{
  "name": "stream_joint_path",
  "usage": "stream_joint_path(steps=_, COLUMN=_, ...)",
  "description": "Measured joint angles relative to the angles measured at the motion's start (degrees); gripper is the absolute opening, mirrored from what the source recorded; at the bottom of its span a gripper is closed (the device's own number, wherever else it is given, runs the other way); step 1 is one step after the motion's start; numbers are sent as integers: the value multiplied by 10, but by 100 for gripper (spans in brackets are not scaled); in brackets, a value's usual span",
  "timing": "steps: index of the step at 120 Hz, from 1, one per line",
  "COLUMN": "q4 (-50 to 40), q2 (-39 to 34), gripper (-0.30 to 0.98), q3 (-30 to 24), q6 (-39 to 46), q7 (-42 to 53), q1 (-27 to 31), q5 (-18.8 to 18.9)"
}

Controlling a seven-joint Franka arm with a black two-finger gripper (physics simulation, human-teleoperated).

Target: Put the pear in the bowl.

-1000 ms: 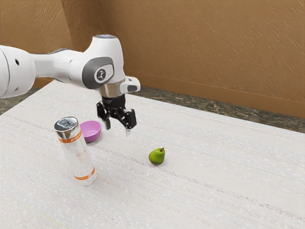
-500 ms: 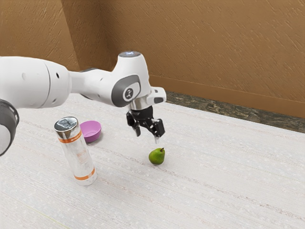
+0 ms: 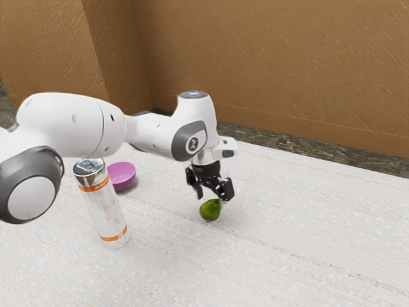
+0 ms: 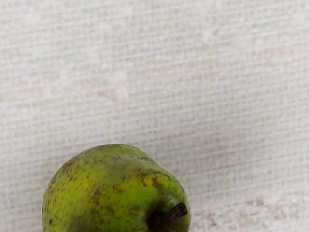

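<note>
We're holding our gripper [image 3: 213, 196] over the pear [image 3: 210, 211], w/ its jaws standing apart, i.e. released. We're reaching in w/ the arm [image 3: 153, 132] from the ext. view's left, & our hand is pointing down at the table [image 3: 287, 243]. The pear's resting on the table, just under the gripper, approx. mid-scene; whether a fingertip's touching it, we can't tell. In the wrist view it's showing us green skin w/ brown specks, & its dark stem [image 4: 169, 216] is sticking out at one side.

The bowl [image 3: 122, 174], pink-purple, is sitting upright on the table toward the ext. view's left, well apart from the pear & a bit farther back. The flask [image 3: 104, 208] is standing nearer than the bowl, partly hiding it; it's wearing a silver lid [image 3: 89, 167] & orange bands, top & btm. At the far side, a brown wall [image 3: 268, 70] is rising behind a strip of dark floor [image 3: 300, 146].
</note>
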Motion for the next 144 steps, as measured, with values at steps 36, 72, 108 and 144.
stream_joint_path(steps=36, q4=9, q2=28, gripper=67, q3=4, q6=1, q7=18, q1=6, q5=1)
stream_joint_path(steps=72, q4=41, q2=62, gripper=67, q3=5, q6=1, q7=32, q1=9, q5=0)
stream_joint_path(steps=108, q4=43, q2=72, gripper=58, q3=5, q6=0, q7=39, q1=12, q5=-1)
stream_joint_path(steps=144, q4=51, q2=69, gripper=41, q3=5, q6=-4, q7=44, q1=13, q5=-1)
